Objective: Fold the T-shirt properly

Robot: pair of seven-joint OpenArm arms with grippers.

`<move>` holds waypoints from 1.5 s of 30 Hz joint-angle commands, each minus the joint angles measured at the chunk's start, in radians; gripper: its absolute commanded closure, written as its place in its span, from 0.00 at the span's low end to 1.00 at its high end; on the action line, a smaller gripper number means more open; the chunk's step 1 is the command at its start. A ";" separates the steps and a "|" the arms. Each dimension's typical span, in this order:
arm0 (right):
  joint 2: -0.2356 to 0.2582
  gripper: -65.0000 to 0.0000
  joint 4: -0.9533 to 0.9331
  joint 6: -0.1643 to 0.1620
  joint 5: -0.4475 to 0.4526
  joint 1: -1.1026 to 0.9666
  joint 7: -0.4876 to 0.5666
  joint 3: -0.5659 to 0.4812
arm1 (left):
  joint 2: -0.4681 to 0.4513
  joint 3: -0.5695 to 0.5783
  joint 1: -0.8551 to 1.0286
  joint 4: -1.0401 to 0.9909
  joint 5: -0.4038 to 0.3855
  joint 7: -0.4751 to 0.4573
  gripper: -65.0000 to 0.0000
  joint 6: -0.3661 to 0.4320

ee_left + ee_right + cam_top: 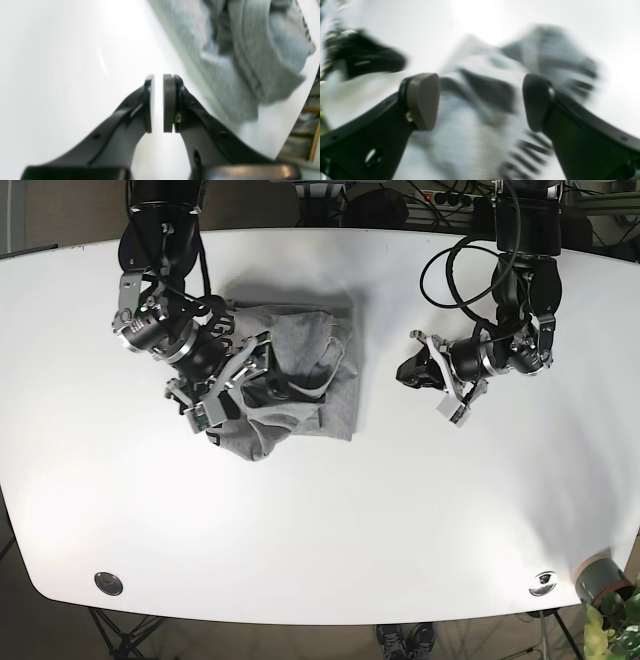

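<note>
T-shirt: grey, rumpled, on table's left half; dark print, blurred, unreadable
Right gripper: jaws spread over the shirt
Left gripper: nearly clenched, grasping nothing
Table: white, glossy

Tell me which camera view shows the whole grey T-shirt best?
The base view: the T-shirt lies crumpled on the white table, most of its outline visible. The left wrist view shows only one part at the side; the right wrist view shows it close but blurred.
</note>
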 commanded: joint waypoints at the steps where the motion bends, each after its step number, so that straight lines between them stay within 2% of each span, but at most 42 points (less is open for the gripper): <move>1: 0.031 0.24 -0.044 0.006 0.019 0.043 0.022 0.031 | -0.030 -0.005 0.006 0.057 -0.024 -0.020 0.94 -0.006; 11: 0.023 0.24 -0.179 0.009 0.028 0.060 0.025 0.005 | -0.048 -0.006 0.077 0.134 -0.024 -0.020 0.94 -0.006; 16: -0.023 0.25 -0.221 0.008 0.018 0.081 0.030 -0.071 | -0.045 -0.046 0.095 0.131 -0.024 -0.020 0.94 -0.006; 17: -0.032 0.28 -0.230 0.008 0.018 0.087 0.034 -0.075 | -0.044 -0.063 0.101 0.132 -0.022 -0.020 0.94 -0.006; 20: -0.061 0.46 -0.253 0.008 0.018 0.107 0.064 -0.075 | -0.042 -0.098 0.114 0.135 -0.027 -0.017 0.94 -0.006; 22: -0.067 0.62 -0.278 0.008 0.018 0.130 0.071 -0.075 | -0.042 -0.103 0.115 0.135 -0.028 -0.017 0.94 -0.006; 24: -0.072 0.84 -0.321 0.008 0.019 0.173 0.074 -0.077 | -0.044 -0.105 0.118 0.135 -0.028 -0.017 0.94 -0.006; 26: -0.074 0.94 -0.341 0.008 0.021 0.196 0.074 -0.080 | -0.047 -0.105 0.118 0.135 -0.028 -0.017 0.94 -0.006; 30: -0.077 0.96 -0.385 0.008 0.025 0.256 0.076 -0.155 | -0.048 -0.106 0.123 0.135 -0.024 -0.017 0.94 -0.006; 33: -0.104 0.96 -0.406 0.008 0.019 0.285 0.076 -0.207 | -0.048 -0.106 0.135 0.135 -0.025 -0.017 0.94 -0.006; 35: -0.120 0.95 -0.429 0.008 0.018 0.302 0.076 -0.232 | -0.047 -0.106 0.137 0.135 -0.024 -0.017 0.94 -0.006; 37: -0.138 0.89 -0.456 0.008 0.018 0.319 0.076 -0.241 | -0.044 -0.106 0.137 0.135 -0.024 -0.019 0.94 -0.006; 39: -0.163 0.71 -0.474 0.008 0.018 0.334 0.076 -0.252 | -0.044 -0.103 0.137 0.135 -0.024 -0.019 0.94 -0.006; 45: -0.170 0.20 -0.426 0.008 0.028 0.331 0.076 -0.264 | -0.041 -0.097 0.134 0.137 -0.024 -0.019 0.94 -0.006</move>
